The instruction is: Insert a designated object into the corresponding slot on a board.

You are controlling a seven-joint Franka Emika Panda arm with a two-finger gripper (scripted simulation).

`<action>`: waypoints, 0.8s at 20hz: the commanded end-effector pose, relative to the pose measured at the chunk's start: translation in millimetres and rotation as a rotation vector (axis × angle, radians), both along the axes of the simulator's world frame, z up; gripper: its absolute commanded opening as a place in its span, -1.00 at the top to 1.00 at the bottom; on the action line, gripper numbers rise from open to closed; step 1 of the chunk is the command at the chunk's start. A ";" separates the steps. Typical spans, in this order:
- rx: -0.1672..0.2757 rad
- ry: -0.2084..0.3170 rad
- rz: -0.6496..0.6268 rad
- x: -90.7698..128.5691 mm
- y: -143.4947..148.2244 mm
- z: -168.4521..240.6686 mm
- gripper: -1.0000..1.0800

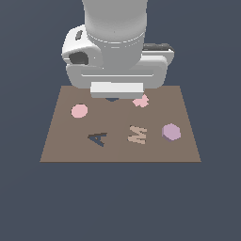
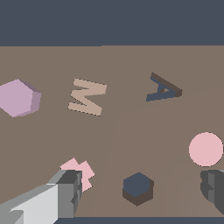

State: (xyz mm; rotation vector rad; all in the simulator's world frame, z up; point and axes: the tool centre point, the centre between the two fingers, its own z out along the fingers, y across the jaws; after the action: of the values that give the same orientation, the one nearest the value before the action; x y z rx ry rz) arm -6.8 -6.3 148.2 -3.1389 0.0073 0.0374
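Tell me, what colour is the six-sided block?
Light purple; the hexagonal block shows best in the wrist view.

The brown board (image 1: 61,141) lies flat on plain dark ground (image 1: 28,202) — nothing else there.

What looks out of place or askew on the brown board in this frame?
Nothing looks damaged or spilled. The lilac hexagonal block lies loose on the brown board, apart from its dark navy hexagonal slot. The open gripper holds nothing.
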 end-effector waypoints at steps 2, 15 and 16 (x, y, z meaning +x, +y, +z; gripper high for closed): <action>0.000 0.000 0.000 0.1 0.4 -0.2 -0.92; 0.000 -0.007 -0.048 13.9 51.5 -29.0 -0.92; -0.001 -0.008 -0.055 16.2 58.8 -33.2 -0.92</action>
State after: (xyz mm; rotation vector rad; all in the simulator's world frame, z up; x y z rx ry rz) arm 6.7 41.4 121.3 -3.1381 0.0792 0.0265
